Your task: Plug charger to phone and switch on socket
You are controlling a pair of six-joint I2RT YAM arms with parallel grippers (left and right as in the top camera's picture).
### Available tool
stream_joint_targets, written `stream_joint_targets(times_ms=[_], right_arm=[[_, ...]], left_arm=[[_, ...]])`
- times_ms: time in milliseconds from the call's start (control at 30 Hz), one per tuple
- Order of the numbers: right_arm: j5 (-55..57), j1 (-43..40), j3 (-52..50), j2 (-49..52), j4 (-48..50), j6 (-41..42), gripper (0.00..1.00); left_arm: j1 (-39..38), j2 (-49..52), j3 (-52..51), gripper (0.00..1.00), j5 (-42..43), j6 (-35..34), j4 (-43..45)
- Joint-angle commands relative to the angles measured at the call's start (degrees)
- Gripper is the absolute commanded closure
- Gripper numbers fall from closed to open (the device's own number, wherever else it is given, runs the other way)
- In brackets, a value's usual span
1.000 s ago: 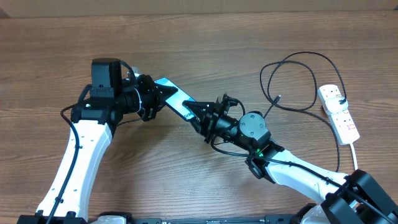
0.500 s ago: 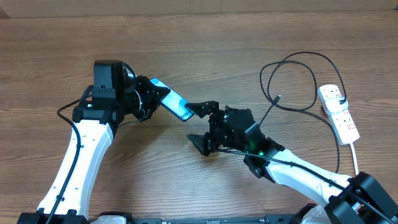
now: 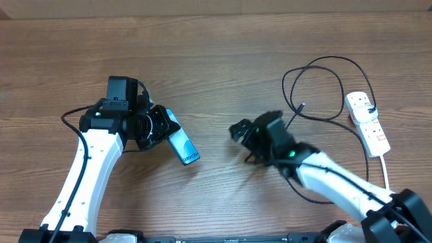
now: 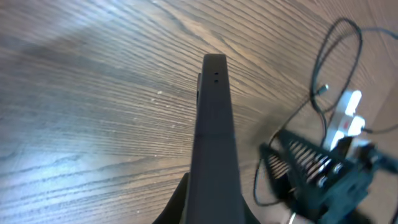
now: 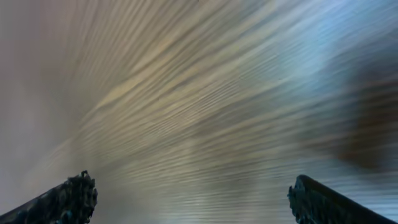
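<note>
- At the near left of the table (image 3: 270, 40), the phone (image 3: 185, 150) is gripped at its upper end by the left gripper (image 3: 165, 129), whose fingers are closed across the body.
- The phone is held lifted and tilted, with its free end pointed mostly toward the near side, slightly right. This is probably done so that an end edge is offered to the other arm for plugging.
- In the left wrist view the phone is seen edge-on, and two small holes are visible in the far edge. The charging port itself cannot be made out.
- Near the middle of the table the right gripper (image 3: 243, 138) is found empty, its fingers (image 5: 71, 198) spread wide and only bare wood shown between them. It is well apart from the phone and blurred in both views.
- Just beyond it the plug tip (image 3: 302, 106) is left lying loose on the wood. It is judged the next thing to be fetched, hence the wide-spread fingers.
- The rest of the charger (image 3: 283, 82) is laid in open loops behind the tip, so slack should be available when the tip is carried leftward.
- At the far right edge the socket (image 3: 368, 121) is set lengthwise with its white cord (image 3: 385, 169) trailing toward the robot. It has the charger's adapter plugged in, and its switch position cannot be read.
</note>
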Motion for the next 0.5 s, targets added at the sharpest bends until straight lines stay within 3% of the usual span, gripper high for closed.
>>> stream_joint_targets(times_ms=[0,133,467], right_arm=[[7.7,-4.6,9.9,-2.1,-11.0,-9.3,0.00],[10.8,-9.2,14.3,-2.1,-18.9,-13.2,0.00],[8.9,-17.4,14.4,-2.0,-24.2,-13.7,0.00]], left_arm=[[-0.1,-0.3,0.8,0.96,5.7,6.1,0.8],[-0.1,1.9,0.8,0.96,14.5,8.0,5.1],[-0.1,18.1,0.9,0.96,40.3,6.6,22.0]])
